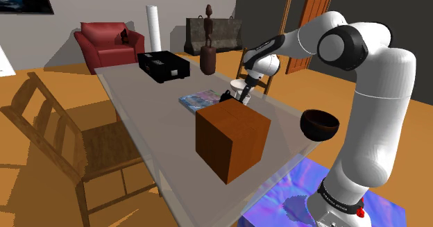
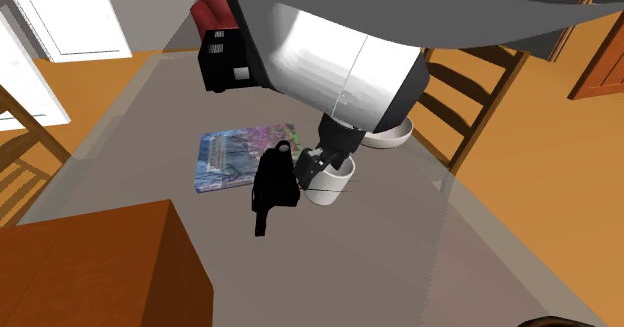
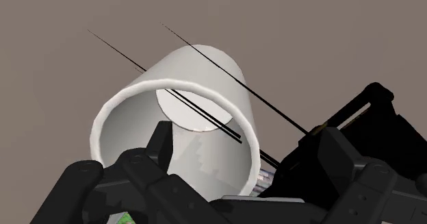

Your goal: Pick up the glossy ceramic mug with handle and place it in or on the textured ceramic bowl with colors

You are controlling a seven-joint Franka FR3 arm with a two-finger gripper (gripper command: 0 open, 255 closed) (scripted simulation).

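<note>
A white robot arm reaches over a grey desk [image 1: 159, 114] in a living room. Its black pincer [image 2: 322, 170] points down at a plain white mug [image 2: 330, 187] near the middle of the desk. In the second exterior view the mug stands mouth up, just beside one corner of a colourful book [image 2: 240, 155] lying flat.

In the wrist view the pincer [image 3: 245, 139] is spread apart. One finger reaches inside the mug's [image 3: 205, 72] mouth and the other stands outside its wall, so the wall runs between them. They are not closed on it. Whether either finger touches the mug cannot be told.

A white bowl [image 2: 398, 135] sits near the mug, partly hidden behind the arm. A dark brown bowl [image 1: 319, 123] sits well apart from the mug, at the desk's edge by the robot's stand. A brown wooden box [image 1: 232, 141] stands nearer the shoulder camera than the book. A black case [image 1: 163, 66] and a dark carved figure [image 1: 207, 52] stand at the far end.
</note>
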